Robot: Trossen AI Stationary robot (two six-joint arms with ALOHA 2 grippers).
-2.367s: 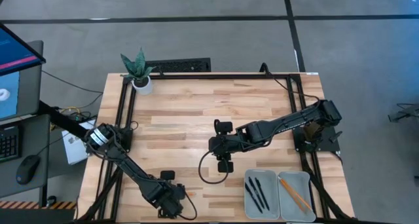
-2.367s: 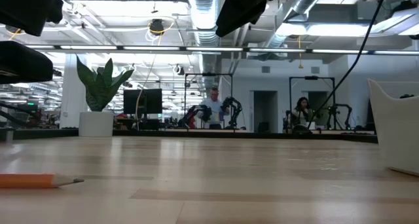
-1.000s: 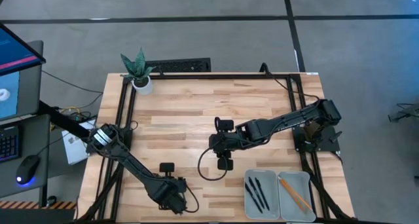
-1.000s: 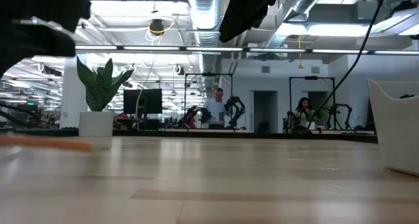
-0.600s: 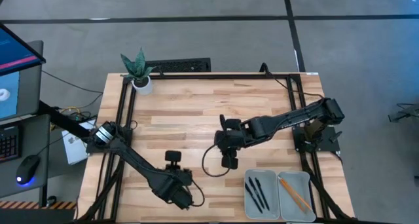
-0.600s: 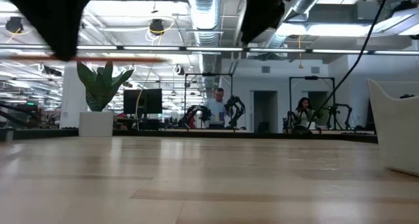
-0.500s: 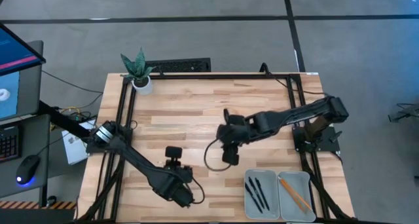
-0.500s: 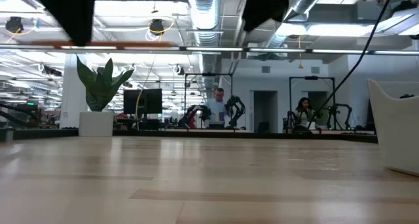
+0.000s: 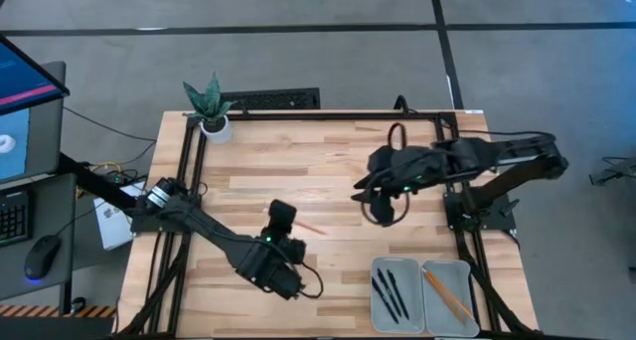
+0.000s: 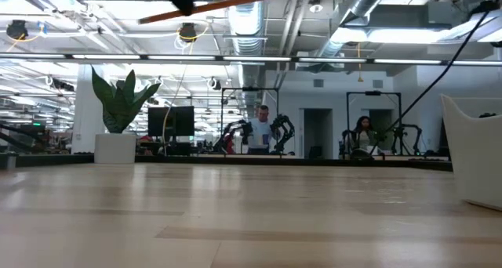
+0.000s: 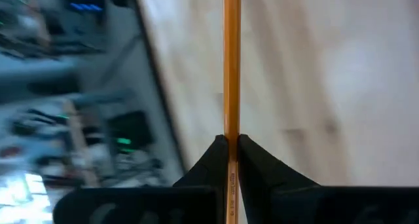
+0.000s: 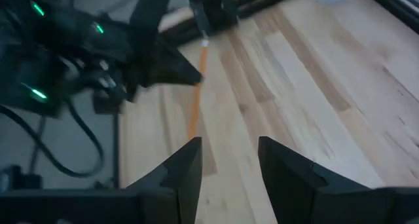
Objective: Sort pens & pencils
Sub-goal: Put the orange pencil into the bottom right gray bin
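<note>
Pinching an orange pencil (image 11: pixel 231 67) between its fingers, the left hand (image 9: pixel 294 231) holds it in the air above the table (image 9: pixel 258 171). Over the table's right side, the right hand (image 12: pixel 228 164) hangs spread and empty. Three pens (image 9: pixel 390 290) lie in a tray (image 9: pixel 380 318) by the near edge.

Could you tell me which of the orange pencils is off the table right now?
The pencil pinched in the left gripper, held above the table's middle. The other pencils lie in the right-hand bin, beside the pens' bin.

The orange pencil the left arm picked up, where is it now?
The pencil is clamped in the left gripper, held above mid-table, left of the open right gripper.
</note>
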